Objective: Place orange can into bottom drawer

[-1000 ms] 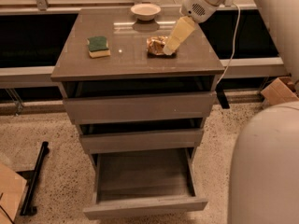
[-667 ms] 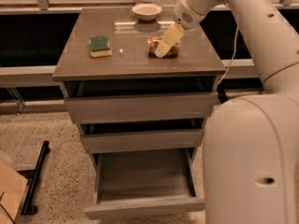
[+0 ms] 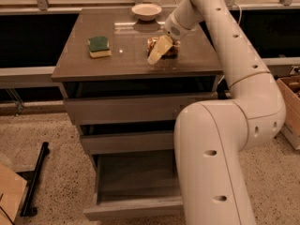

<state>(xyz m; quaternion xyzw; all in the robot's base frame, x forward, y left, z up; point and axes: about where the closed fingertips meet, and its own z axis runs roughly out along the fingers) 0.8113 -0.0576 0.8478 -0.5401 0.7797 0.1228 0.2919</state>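
The orange can (image 3: 171, 50) lies on its side on the brown cabinet top (image 3: 126, 60), right of centre. My gripper (image 3: 156, 55) reaches down from the upper right and sits right over the can, covering its middle, so only the can's ends show. Whether it holds the can cannot be made out. The bottom drawer (image 3: 133, 208) is pulled out below, with nothing visible inside. My white arm (image 3: 234, 125) covers the drawer's right side.
A green-and-yellow sponge (image 3: 99, 46) lies on the left of the cabinet top. A cream bowl (image 3: 146, 11) stands at the back edge. The two upper drawers (image 3: 122, 109) are partly open. A black stand (image 3: 35, 179) lies on the floor at left, a cardboard box (image 3: 290, 104) at right.
My gripper has moved down and left, from above and to the right of the can to directly over it. The arm now fills more of the right side.
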